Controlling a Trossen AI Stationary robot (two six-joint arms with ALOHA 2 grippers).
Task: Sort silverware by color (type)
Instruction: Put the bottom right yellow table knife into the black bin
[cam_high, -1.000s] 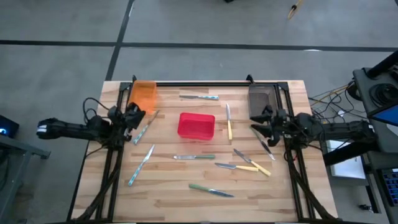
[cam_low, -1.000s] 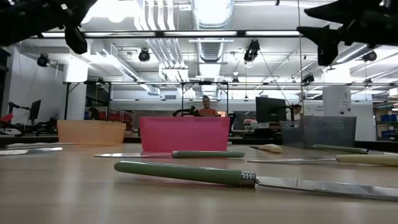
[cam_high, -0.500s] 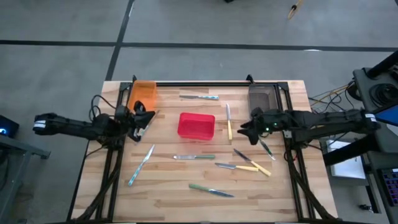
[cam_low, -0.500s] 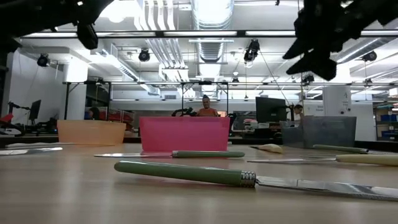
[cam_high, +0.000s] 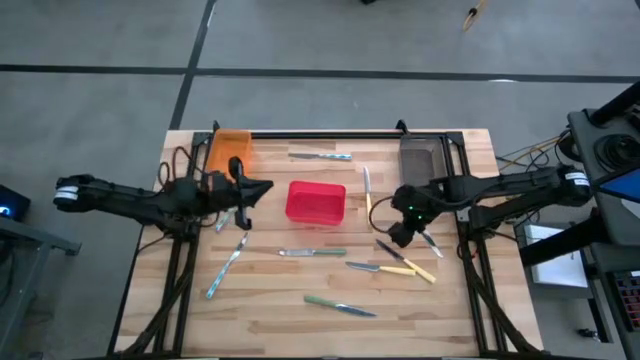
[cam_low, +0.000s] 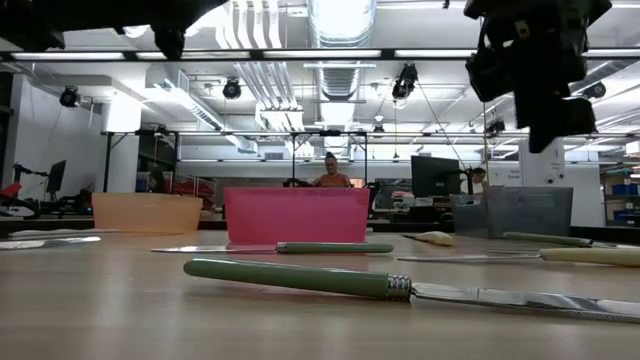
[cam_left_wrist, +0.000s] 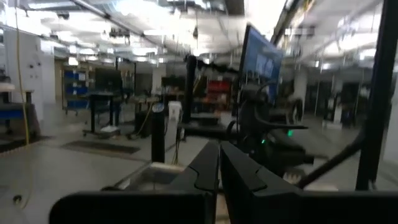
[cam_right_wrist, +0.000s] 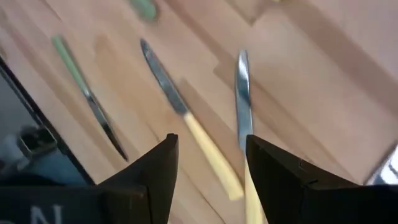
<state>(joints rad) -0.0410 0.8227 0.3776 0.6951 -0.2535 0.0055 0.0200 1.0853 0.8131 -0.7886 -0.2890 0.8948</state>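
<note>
Nearest the low camera, a green-handled knife is lying across the bench, and a second green-handled knife is resting behind it, in front of the red bin. Neither is being touched.

Farther in, the right pincer is hanging over the cluster right of the red bin, its fingers standing partly open and holding nothing. Through its wrist camera, a yellow-handled knife is showing between the fingers, with a second blade running close alongside. That crowding looks like the main risk: if the pincer drops as it stands, one finger may be landing on the neighbouring blade, so it could be pinching two pieces at once or flicking one away across the wood. These knives are lying flat and thin, so a shallow descent could also be closing on air, while a hard one would be jamming the tips into the bench.

On the other side, the left pincer is hovering between the orange bin and the red bin, its fingers pressed together and empty. A blue-handled knife is lying just in front of it.

Farthest back, the grey bin and another blue-handled piece are sitting clear of both arms. A mixed grab would be spoiling the colour sort.
</note>
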